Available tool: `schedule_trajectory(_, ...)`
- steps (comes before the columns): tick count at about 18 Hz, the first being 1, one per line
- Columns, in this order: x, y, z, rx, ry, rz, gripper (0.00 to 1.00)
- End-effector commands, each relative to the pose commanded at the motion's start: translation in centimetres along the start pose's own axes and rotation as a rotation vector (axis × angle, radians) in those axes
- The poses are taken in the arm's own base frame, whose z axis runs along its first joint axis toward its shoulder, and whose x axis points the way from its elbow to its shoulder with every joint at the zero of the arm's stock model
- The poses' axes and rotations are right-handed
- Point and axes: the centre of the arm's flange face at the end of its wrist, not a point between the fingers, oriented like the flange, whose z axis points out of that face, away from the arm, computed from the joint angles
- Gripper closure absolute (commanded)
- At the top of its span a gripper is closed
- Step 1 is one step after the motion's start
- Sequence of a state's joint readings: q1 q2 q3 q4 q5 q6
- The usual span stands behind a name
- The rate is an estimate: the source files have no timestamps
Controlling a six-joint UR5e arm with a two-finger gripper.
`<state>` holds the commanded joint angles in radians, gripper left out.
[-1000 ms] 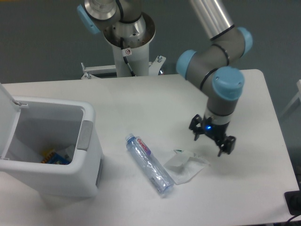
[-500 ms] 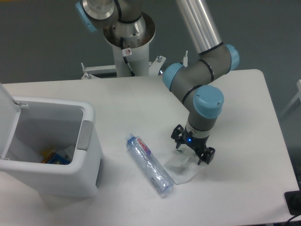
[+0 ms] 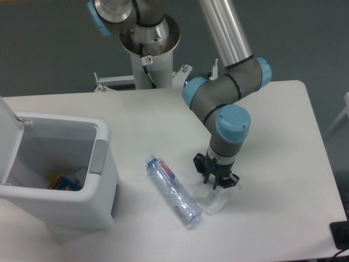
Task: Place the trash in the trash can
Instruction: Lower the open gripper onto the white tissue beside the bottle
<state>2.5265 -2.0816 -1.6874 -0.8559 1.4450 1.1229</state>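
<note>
We saw the gripper [image 3: 216,178] pointing straight down onto the crumpled wrapper [image 3: 212,200], its dark fingers [image 3: 200,165] set on either side of the wrapper's upper part. The jaws stood only narrowly apart, but we could not tell from this view whether they had actually pinched the plastic or merely rested against it. The rest of the wrapper spread out just below and slightly to the right of the gripper, flat on the white table [image 3: 283,136].

Just to the left of the gripper lay the clear bottle [image 3: 173,190], on its side and running diagonally, with its red-and-white label and its blue cap toward the upper left end, close beside the wrapper.

Well to the left of the gripper, past the bottle, stood the white trash can [image 3: 60,174], its lid [image 3: 8,136] swung up and open, the grey panel on the rim facing the gripper. Some coloured scraps [image 3: 61,182] lay at its bottom.
</note>
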Motion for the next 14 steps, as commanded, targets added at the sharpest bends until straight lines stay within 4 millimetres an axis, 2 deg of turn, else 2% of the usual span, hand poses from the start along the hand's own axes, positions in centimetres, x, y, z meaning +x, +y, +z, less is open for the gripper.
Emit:
schedule_trajectory(10,-1.1,0.4,-4.4,0.029,-0.058,-0.041,1.0)
schedule_trajectory(14,-2.2,-0.6,-6.5,0.113,-0.063,-0.147,1.0)
